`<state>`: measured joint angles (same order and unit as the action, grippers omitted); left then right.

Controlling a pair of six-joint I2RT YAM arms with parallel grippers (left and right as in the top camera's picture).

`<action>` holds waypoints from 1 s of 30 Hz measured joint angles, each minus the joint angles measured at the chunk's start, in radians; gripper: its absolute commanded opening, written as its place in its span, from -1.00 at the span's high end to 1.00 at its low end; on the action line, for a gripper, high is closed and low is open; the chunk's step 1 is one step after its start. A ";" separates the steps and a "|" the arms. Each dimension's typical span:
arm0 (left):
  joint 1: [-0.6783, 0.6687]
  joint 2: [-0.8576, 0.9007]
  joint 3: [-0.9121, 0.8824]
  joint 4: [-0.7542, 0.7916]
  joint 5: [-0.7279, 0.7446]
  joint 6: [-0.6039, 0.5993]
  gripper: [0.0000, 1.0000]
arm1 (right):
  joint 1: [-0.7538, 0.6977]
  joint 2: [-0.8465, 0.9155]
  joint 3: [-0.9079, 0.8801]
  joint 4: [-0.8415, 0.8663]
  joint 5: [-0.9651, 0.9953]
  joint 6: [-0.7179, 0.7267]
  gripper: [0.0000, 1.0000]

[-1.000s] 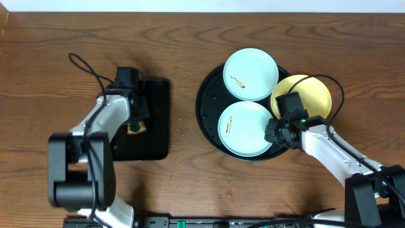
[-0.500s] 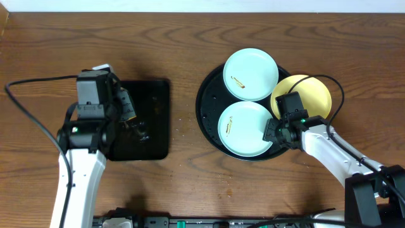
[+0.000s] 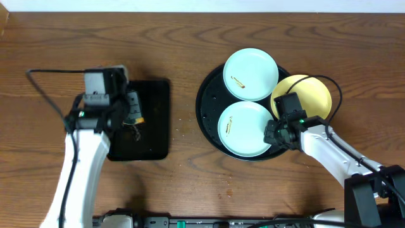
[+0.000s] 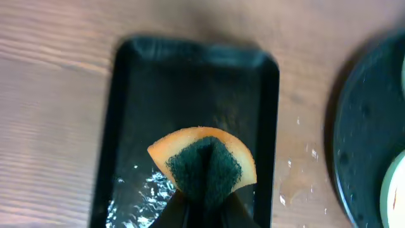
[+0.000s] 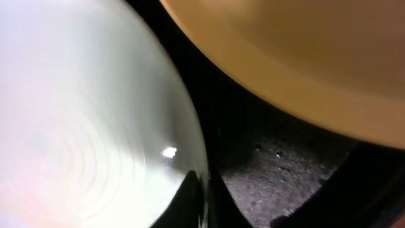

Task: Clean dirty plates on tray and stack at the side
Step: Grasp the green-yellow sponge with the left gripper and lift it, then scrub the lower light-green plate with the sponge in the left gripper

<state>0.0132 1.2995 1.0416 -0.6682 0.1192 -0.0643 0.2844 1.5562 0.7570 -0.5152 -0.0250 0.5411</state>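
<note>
Two pale blue-white plates lie on the round black tray: a far plate and a near plate, each with a small brown smear. A pale yellow plate leans on the tray's right rim. My right gripper is shut on the near plate's right rim, one finger above and one below. The yellow plate lies just beyond it. My left gripper is shut on an orange sponge with a dark green scouring face. It holds the sponge above the rectangular black tray.
The rectangular black tray lies left of centre, with wet patches on its floor. Water drops and crumbs dot the wood between the two trays. The round tray's edge is to the right of the left gripper.
The left arm has swung and lifted the sponge off the rectangular tray's floor. The right gripper has stayed at the near plate's rim.
</note>
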 measured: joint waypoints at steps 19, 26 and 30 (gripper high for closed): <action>-0.019 0.461 0.473 -0.377 0.191 0.161 0.85 | 0.000 -0.002 0.000 0.006 -0.001 0.001 0.97; -0.225 0.461 0.478 -0.268 0.333 0.175 0.87 | 0.000 -0.002 0.000 0.006 -0.001 0.001 0.98; -0.369 0.461 0.478 -0.194 0.355 0.177 0.85 | 0.000 -0.002 0.000 0.006 -0.001 0.001 0.98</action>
<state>-0.3561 1.7607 1.5200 -0.8623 0.4740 0.1131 0.2848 1.5547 0.7570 -0.5095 -0.0257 0.5419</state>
